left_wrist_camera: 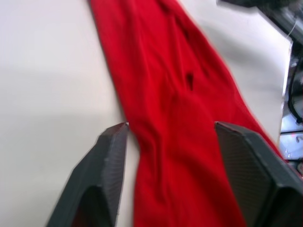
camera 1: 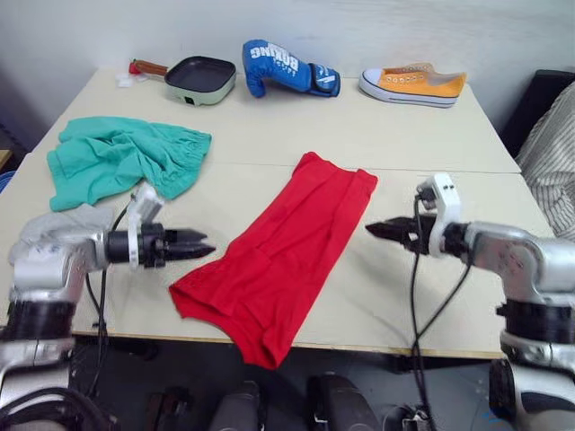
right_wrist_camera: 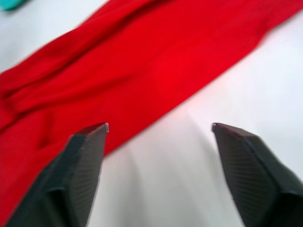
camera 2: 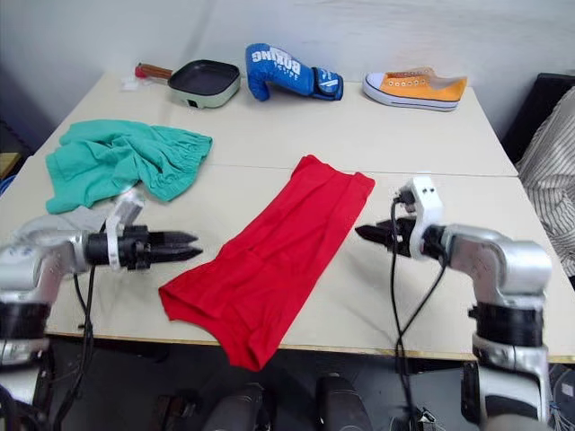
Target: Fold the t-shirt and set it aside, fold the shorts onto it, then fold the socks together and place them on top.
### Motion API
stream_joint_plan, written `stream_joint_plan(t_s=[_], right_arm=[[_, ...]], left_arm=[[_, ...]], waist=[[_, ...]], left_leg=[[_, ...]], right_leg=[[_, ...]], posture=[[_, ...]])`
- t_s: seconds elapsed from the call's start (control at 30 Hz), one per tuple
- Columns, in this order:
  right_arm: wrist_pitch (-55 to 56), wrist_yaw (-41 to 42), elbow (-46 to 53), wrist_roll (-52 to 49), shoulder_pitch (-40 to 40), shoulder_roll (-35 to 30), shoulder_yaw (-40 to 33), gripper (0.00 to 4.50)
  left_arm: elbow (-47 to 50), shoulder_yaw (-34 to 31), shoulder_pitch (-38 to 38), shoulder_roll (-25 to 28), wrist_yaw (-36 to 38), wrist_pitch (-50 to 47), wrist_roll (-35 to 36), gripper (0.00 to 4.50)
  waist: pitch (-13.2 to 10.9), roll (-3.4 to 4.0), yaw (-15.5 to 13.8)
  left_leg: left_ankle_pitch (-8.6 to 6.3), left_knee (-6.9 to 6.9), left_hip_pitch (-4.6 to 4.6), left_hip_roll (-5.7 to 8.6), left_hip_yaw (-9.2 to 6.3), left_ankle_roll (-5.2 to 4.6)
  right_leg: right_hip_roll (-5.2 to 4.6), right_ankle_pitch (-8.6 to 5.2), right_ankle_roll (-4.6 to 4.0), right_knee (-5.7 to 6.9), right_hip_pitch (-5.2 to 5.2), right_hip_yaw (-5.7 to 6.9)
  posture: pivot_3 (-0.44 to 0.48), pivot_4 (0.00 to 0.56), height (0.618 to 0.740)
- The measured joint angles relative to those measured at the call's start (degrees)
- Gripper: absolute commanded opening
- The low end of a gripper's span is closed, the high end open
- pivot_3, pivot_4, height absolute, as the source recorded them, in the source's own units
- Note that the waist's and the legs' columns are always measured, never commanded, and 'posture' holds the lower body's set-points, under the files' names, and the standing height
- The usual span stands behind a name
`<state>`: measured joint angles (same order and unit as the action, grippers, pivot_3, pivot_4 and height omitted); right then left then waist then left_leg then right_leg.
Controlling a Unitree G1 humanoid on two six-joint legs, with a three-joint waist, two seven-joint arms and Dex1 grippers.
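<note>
Red cotton runs diagonally down the table: the t-shirt (camera 1: 283,256) is folded into a long strip, far end toward the table's middle, near end drooping over the front edge. The left gripper (camera 1: 199,243) and the right gripper (camera 1: 381,230) flank it, both pointing inward across its long axis, jaws parted and holding nothing. The left sits just beside the lower part of the strip, so it looks nearer. The shorts (camera 1: 121,158) lie well apart, far left.
</note>
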<state>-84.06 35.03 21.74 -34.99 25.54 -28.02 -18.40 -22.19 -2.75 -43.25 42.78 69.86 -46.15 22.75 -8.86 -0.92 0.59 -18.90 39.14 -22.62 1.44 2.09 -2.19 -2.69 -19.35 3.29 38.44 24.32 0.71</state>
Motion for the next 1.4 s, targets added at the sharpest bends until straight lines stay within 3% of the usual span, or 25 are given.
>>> stream_joint_plan(t_s=[0.07, 0.2, 0.37, 0.57, 0.7, 0.73, 1.03, 1.07, 1.4], right_arm=[[-4.16, -1.17, 4.62, -2.38, -2.2, 3.78, -0.08, 4.5], [-8.0, -4.42, 7.74, -4.72, -6.33, 9.14, -1.95, 4.5], [-8.1, -7.86, 7.19, -8.81, -9.51, 14.42, -0.96, 4.5], [-7.21, -11.41, 4.77, -10.25, -8.26, 16.48, 0.71, 4.5], [-6.47, -13.28, 2.56, -8.74, -6.96, 17.52, 2.1, 3.56], [-5.7, -13.61, 2.13, -8.18, -6.98, 17.5, 2.59, 3.07], [-2.27, -14.79, 0.24, -5.66, -7.49, 16.75, 5.33, 0.01], [-2.33, -14.88, 0.23, -5.58, -7.12, 16.67, 6.11, 0.0], [-2.07, -14.24, -1.51, -5.77, -5.81, 15.11, 6.94, 0.0]], left_arm=[[-6.81, 2.85, -6.02, -3.28, -0.89, 3.39, -2.77, 4.45], [-25.42, 7.82, -15.81, -10.86, -2.03, 12.83, -9.27, 4.45], [-42.44, 8.78, -23.51, -17.64, -8.18, 23.76, -15.25, 4.45], [-50.59, 7.77, -25.9, -20.81, -14.66, 29.49, -18.74, 4.45], [-52.03, 6.76, -26.16, -22.48, -17.02, 30.81, -20.08, 3.56], [-52.49, 6.25, -26.17, -22.61, -17.18, 31.1, -20.42, 3.12], [-52.96, 5.51, -26.16, -22.97, -16.46, 31.67, -21.96, 0.27], [-52.96, 5.45, -26.16, -22.97, -16.39, 31.84, -22.06, 0.02], [-52.95, 4.81, -25.86, -22.94, -15.0, 33.17, -23.09, 0.02]], waist=[[0.0, -0.01, -0.39], [0.0, -0.02, -0.41], [0.01, -0.05, -0.18], [0.06, -0.14, 1.01], [0.11, -0.21, 1.23], [0.13, -0.25, 1.24], [0.15, -0.27, 1.2], [0.18, -0.34, 1.24], [0.27, -0.49, 1.14]], left_leg=[[0.01, 0.01, 0.0, 0.04, 0.07, -0.01], [0.0, -0.01, -0.09, 0.07, 0.09, -0.02], [0.01, 0.02, -0.27, 0.07, 0.14, 0.0], [0.07, 0.03, -0.19, 0.05, 0.12, 0.1], [0.11, -0.04, 0.15, 0.04, 0.15, 0.16], [0.11, -0.07, 0.18, 0.03, 0.15, 0.18], [0.12, -0.12, 0.19, 0.02, 0.15, 0.19], [0.12, -0.12, 0.19, 0.01, 0.15, 0.2], [0.13, -0.1, 0.19, 0.01, 0.14, 0.2]], right_leg=[[0.0, 0.01, 0.01, 0.0, 0.03, -0.08], [0.01, 0.01, 0.02, 0.15, 0.25, -0.06], [0.01, 0.01, 0.02, 0.23, 0.52, -0.03], [0.01, 0.01, 0.02, 0.24, 0.43, -0.04], [0.01, 0.01, 0.02, 0.26, 0.15, -0.07], [0.02, 0.01, 0.02, 0.29, 0.14, -0.07], [0.02, 0.01, 0.02, 0.34, 0.18, -0.07], [0.02, 0.01, 0.02, 0.34, 0.17, -0.07], [0.02, 0.01, 0.02, 0.32, 0.15, -0.07]], posture=[[0.0, 0.15, 0.74], [0.0, 0.15, 0.74], [0.0, 0.15, 0.74], [0.0, 0.15, 0.74], [0.0, 0.15, 0.74], [0.0, 0.15, 0.74], [0.0, 0.15, 0.74], [0.0, 0.15, 0.74], [0.0, 0.15, 0.74]])
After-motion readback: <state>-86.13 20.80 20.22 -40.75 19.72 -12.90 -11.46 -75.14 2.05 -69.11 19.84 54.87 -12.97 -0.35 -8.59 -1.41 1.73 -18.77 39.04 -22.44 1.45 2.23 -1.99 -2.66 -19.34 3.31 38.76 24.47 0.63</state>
